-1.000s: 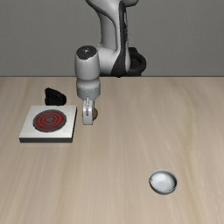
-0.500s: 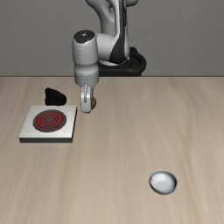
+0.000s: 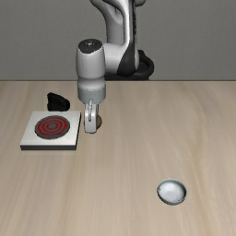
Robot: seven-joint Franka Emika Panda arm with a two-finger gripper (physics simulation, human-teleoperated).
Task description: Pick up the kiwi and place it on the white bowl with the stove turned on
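A smooth, pale wooden table (image 3: 157, 129) with faint straight grain carries everything. At its 10 o'clock side lies the stove (image 3: 28, 140), a flat white square slab with a round burner (image 3: 52, 128) of red and dark concentric rings in its middle. A black, blunt wedge-shaped knob (image 3: 57, 99) sits just off the slab at the 12 o'clock edge. The glossy white and grey arm (image 3: 114, 41), made of rounded cylindrical links, reaches down from 12 o'clock, and its gripper (image 3: 91, 119) hangs upright above the table, just off the slab's 3 o'clock edge. The kiwi (image 3: 100, 121) shows as a small, dull brown rounded sliver against the gripper's 3 o'clock side, clear of the table. So little of it is visible that its long axis and the way it points cannot be told. The gripper is clamped on the fruit. Well apart, at 5 o'clock from the gripper, the small round white bowl (image 3: 161, 194) rests upright, its shallow hollow showing a pale, shiny inner surface.
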